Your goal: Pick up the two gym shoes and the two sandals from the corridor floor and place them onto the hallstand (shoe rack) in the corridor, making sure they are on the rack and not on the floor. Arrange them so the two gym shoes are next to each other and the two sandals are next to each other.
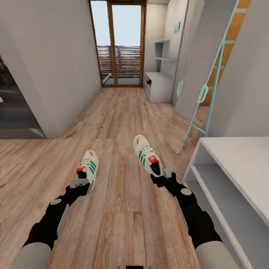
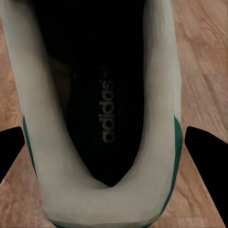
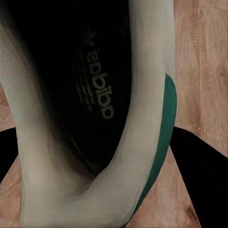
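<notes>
Both jaws prob. gripping gym shoes (image 1: 147, 155).

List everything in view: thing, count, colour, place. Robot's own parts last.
gym shoes: 2, white with green stripes and red accents; left shoe at the left gripper, right shoe at the right gripper
corridor floor: 1, light-brown wood planks
hallstand: 1, light grey, far end beside the glass door
white bench: 1, near right
standing mirror: 1, teal frame, right wall
left gripper: fingers either side of the left shoe's heel
right gripper: fingers at the right shoe's heel
</notes>
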Robot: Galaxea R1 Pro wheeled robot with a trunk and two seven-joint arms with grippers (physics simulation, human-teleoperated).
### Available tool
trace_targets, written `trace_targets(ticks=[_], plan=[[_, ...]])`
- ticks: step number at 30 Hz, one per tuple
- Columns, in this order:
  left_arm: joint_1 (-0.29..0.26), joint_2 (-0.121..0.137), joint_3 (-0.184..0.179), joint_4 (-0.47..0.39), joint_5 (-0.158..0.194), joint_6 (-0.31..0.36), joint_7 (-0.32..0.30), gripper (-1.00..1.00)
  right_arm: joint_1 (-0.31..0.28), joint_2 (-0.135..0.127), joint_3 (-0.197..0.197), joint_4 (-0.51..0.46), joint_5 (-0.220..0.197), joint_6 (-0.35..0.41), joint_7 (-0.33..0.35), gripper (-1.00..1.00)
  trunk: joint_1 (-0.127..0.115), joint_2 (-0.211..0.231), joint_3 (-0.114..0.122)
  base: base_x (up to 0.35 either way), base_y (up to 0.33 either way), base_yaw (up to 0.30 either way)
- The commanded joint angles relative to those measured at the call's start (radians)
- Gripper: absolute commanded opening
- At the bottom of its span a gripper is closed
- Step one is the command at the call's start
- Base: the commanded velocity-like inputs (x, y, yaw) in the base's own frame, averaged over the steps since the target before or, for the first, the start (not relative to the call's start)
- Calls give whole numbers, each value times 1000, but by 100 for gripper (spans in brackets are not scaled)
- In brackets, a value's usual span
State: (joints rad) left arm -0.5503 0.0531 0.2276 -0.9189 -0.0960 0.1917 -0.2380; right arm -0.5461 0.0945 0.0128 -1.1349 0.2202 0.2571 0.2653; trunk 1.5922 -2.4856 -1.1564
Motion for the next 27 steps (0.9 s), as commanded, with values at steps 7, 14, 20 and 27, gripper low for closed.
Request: trace_targets(ticks=[7, 14, 20, 27], plan=[[30, 1, 2, -6, -17, -1, -7, -100, 56, -3, -7, 180, 17, -186, -85, -100, 0, 0, -1, 167, 296, 0], [147, -11, 0, -13, -11, -86, 6, -100, 175, -7, -8, 434, 16, -621, -351, -100, 0, 0, -1, 176, 304, 0], [184, -22, 0, -15, -10, -147, 40, -100, 203, -8, -8, 657, 15, -862, -414, -100, 0, 0, -1, 192, 302, 0], [188, -24, 1, -17, -9, -151, 56, -100, 205, -9, -10, 719, 12, -921, -420, -100, 0, 0, -1, 209, 297, 0]])
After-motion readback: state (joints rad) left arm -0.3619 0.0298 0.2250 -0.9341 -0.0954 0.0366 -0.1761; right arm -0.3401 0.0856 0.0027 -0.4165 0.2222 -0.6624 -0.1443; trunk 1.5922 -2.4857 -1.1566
